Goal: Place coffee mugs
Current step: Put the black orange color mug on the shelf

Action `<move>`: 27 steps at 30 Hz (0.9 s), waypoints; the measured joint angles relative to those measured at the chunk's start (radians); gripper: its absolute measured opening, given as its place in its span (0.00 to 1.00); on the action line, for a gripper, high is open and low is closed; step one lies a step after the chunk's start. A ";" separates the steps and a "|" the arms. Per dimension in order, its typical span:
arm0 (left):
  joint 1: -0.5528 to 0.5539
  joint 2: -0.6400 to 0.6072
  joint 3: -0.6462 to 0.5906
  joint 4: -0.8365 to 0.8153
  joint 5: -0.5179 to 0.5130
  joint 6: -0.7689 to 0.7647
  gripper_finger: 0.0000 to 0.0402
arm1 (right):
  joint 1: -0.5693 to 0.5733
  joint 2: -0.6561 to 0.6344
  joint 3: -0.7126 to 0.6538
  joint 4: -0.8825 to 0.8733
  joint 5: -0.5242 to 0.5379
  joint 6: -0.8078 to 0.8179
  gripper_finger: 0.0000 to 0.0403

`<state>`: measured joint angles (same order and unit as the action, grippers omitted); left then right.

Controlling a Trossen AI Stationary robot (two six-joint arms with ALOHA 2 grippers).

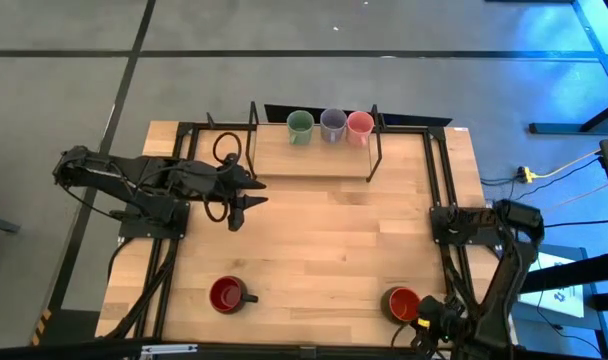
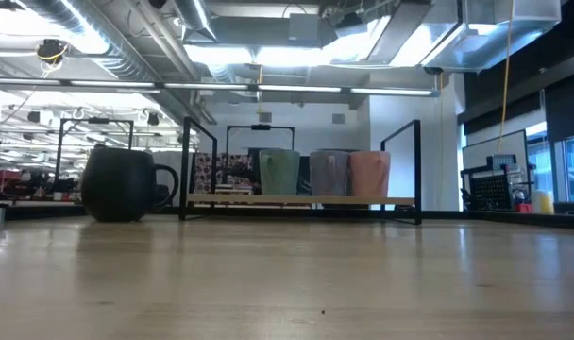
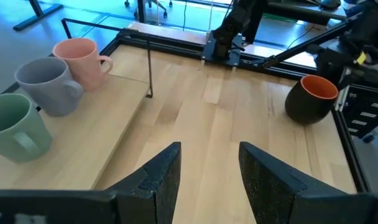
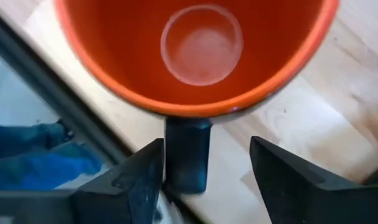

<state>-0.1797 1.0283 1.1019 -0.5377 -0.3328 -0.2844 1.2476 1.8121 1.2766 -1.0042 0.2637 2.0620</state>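
Observation:
Three mugs stand on a raised wooden shelf (image 1: 314,160) at the far edge: pale green (image 1: 300,126), lavender (image 1: 333,124) and pink (image 1: 360,124). A red mug (image 1: 227,294) stands near the near edge. A second mug (image 1: 401,303), dark outside and orange-red inside, stands at the near right. My right gripper (image 4: 206,148) is open, with one finger on each side of this mug's handle (image 4: 188,155). My left gripper (image 3: 211,149) is open over bare table in front of the shelf's left end. My right gripper comes at the dark mug's handle (image 4: 188,155) from the table's right side, and the mug stands upright on the table. One finger (image 4: 145,177) is right beside the handle, and I cannot tell whether it touches. The other finger stands clear.
The shelf has thin black upright posts (image 1: 374,145) at its ends. Black frame rails (image 1: 439,190) run along the table's left and right sides. Open wood lies between the shelf and the two near mugs.

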 joint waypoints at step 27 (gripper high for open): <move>0.058 0.000 0.000 -0.001 0.000 0.007 0.39 | -0.327 -0.037 0.000 -0.068 0.060 -0.156 0.11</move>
<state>-0.1219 1.0283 1.1019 -0.5382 -0.3325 -0.2773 0.9205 1.7747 1.2762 -1.0724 0.3239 1.9063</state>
